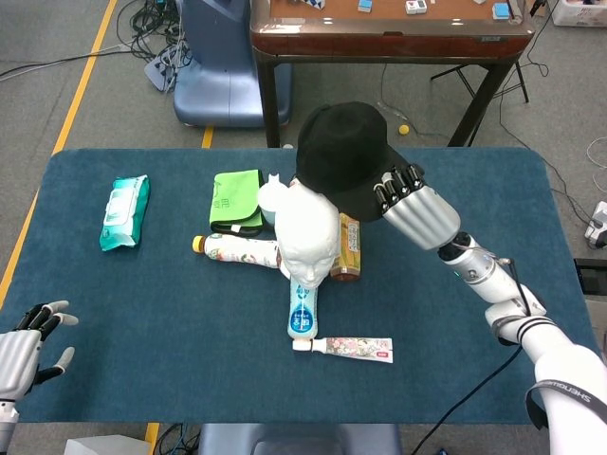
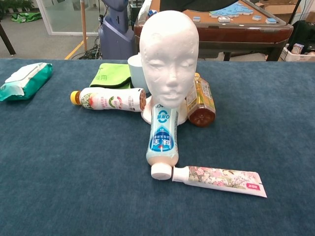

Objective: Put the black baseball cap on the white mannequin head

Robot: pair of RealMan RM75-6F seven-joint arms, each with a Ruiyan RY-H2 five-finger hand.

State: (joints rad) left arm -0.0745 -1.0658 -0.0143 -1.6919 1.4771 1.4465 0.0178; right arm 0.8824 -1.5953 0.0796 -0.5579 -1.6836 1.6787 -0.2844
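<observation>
We're holding the black baseball cap (image 1: pixel 342 158) up behind and just above the white mannequin head (image 1: pixel 308 237), not seated on it. Our right hand (image 1: pixel 413 207) is gripping the cap's edge, fingers curled over it. Our left hand (image 1: pixel 24 349) is idling well left of the head, fingers spread, empty. A toothpaste tube (image 1: pixel 351 349) is lying in front of the head, a green cloth (image 1: pixel 236 201) behind-left.
</observation>
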